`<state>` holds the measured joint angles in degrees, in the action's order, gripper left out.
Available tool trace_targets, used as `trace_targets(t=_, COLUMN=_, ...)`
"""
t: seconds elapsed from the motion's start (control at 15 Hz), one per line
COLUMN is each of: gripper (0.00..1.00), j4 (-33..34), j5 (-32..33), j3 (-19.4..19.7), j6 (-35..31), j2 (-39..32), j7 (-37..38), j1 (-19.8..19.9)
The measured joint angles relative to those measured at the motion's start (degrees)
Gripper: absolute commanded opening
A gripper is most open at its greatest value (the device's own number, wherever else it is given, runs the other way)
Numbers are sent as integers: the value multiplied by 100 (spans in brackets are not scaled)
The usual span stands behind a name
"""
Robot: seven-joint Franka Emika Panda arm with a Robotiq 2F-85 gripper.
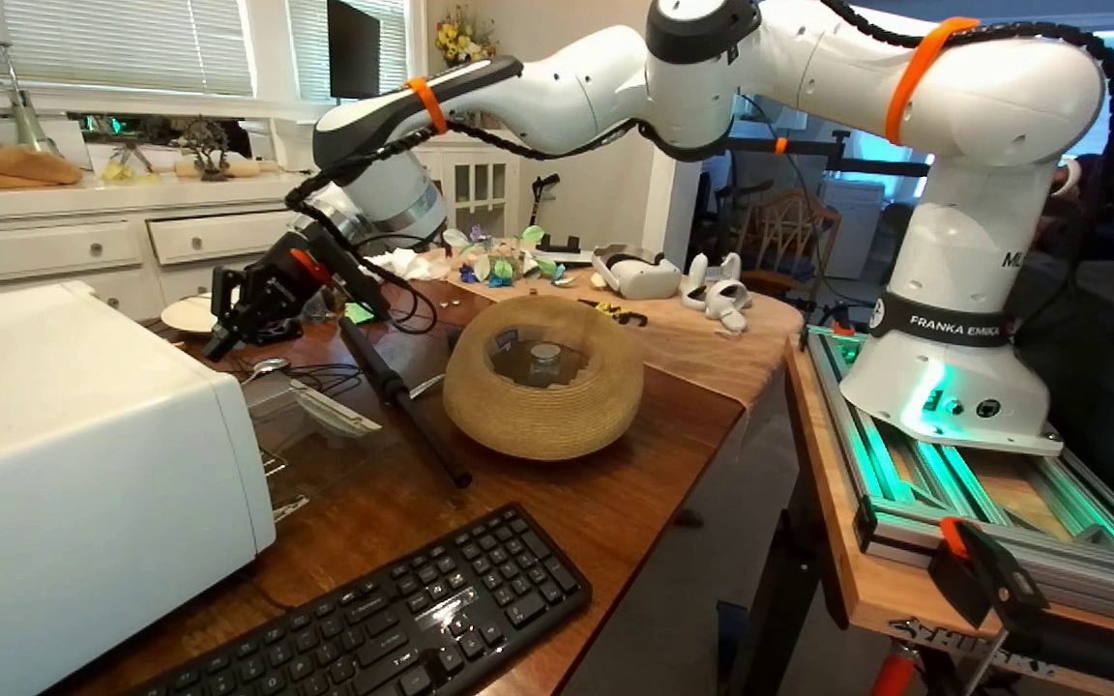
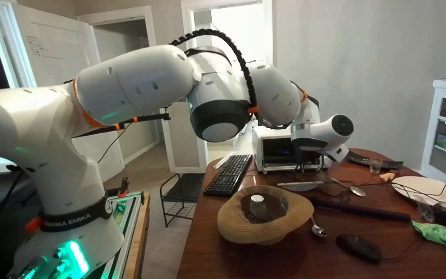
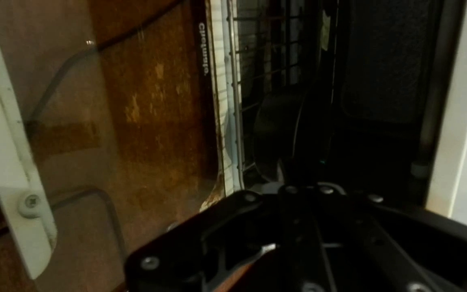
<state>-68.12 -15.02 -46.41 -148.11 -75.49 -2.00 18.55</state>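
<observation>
- The dark curved dish, maybe a pan, sits on or just at the wire rack inside the toaster oven; shadow hides the rest.
- Its visible long side runs roughly along the rack's front bar, slightly slanted; the rounded face looks towards the lowered glass door. I see no handle.
- The gripper has its fingers drawn together beside the dish; whether they pinch its rim, I can't make out.
- To do this well, I'd keep any travel slow and straight through the opening, make sure of the rim before trusting it with weight, and hold the dish level.
- I'd also keep the wrist off that door; the straw hat stands well apart on the table.
</observation>
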Motion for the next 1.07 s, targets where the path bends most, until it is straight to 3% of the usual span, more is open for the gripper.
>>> trace_targets(t=0.53, gripper=0, j4=1399, j5=-722, j3=1106, j6=1104, j2=-140, j7=99, j1=-1030)
trace_targets(t=1.07, gripper=0, j4=2364, j5=-992, j3=1553, j6=1141, j2=-634, j7=86, j1=-1680)
